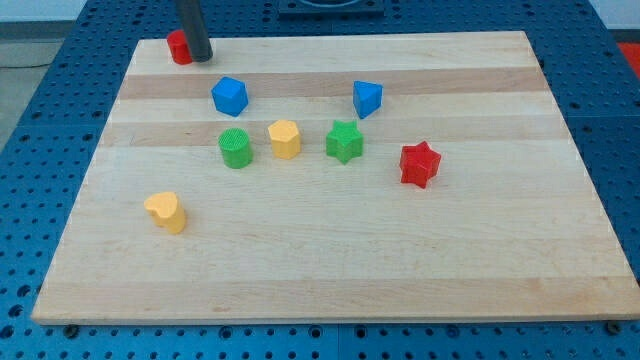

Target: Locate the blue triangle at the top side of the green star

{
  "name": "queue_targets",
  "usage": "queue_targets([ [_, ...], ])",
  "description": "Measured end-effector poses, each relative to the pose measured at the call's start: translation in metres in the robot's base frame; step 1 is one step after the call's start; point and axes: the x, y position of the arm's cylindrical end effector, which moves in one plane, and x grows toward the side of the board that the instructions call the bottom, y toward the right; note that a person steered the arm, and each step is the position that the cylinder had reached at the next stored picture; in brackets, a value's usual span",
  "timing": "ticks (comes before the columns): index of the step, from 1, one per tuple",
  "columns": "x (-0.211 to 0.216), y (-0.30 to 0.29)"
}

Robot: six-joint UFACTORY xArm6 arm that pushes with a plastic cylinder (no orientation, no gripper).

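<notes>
The blue triangle (pixel 367 98) sits on the board (pixel 330 280) at about one o'clock from the green star (pixel 344 141), near it but not touching, so it already lies roughly on the star's upper side, a little to the view's right. My tip (pixel 200 57) is far off at the board's ten o'clock corner, just beside a red block (pixel 179 47) whose shape is partly hidden by the rod; contact there cannot be told. There are no fingers on this rod, so nothing is held; it can only shove. The triangle looks like a small, light, rigid plastic piece that should slide easily on smooth wood, and may spin if struck off-centre. I judge the best contact is low on its flat face at three o'clock, nudging it toward nine o'clock until it stands at the star's twelve. Count: eight blocks, namely two blue (triangle, blue cube (pixel 229 96)), two green (star, green cylinder (pixel 235 147)), two yellow (yellow hexagon (pixel 284 138), yellow heart (pixel 166 211)), two red (corner block, red star (pixel 420 164)).
</notes>
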Motion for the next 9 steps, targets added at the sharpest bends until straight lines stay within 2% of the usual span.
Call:
queue_targets([
  [2, -0.008, -0.01],
  [3, -0.008, 0.009],
  [4, -0.006, 0.072],
  [5, 0.029, 0.116],
  [6, 0.088, 0.135],
  [7, 0.131, 0.212],
  [8, 0.136, 0.288],
  [9, 0.11, 0.296],
])
